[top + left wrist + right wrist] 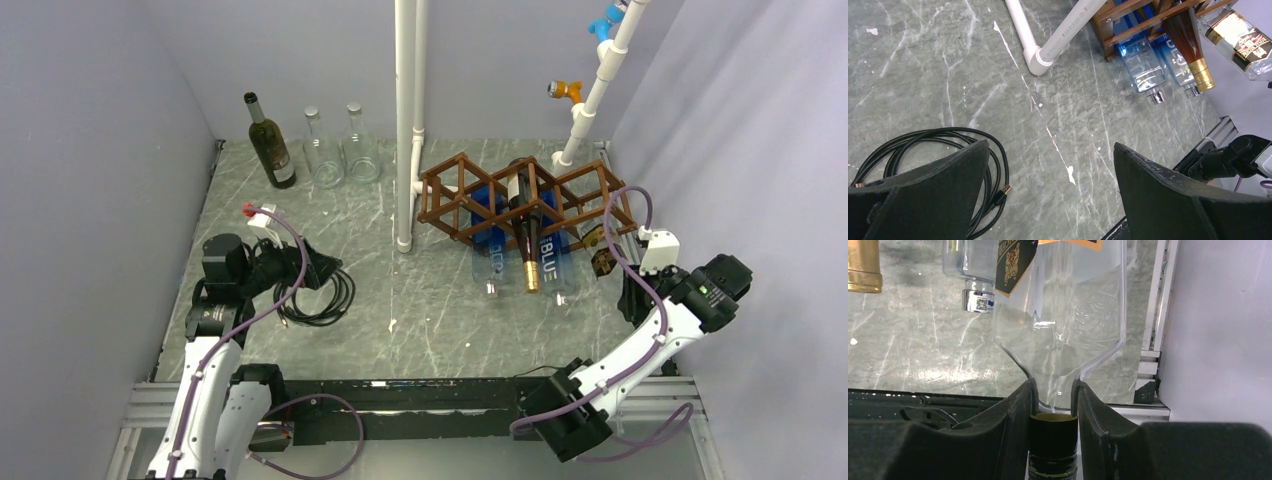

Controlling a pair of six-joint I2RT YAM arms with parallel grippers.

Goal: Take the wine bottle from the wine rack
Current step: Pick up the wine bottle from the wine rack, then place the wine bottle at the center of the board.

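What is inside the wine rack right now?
Showing: a dark gold-capped bottle between two blue-labelled clear bottles, necks sticking out. At the right end, the right gripper is shut on the neck of a labelled clear bottle. The wine rack hides the bottles' bases.

Clear wine bottle point(1060, 335), black-gold label, lies at the right end of the brown lattice wine rack point(445, 168), capped neck pinched in my right fingers point(1015, 420).

The left arm point(205, 385) and right arm point(645, 345) have white shells with black joints and black bases. A purple cable point(301, 260) runs along each. The pincer fingers point(938, 185) are thick, matte black wedges with a grainy surface and blunt tips.
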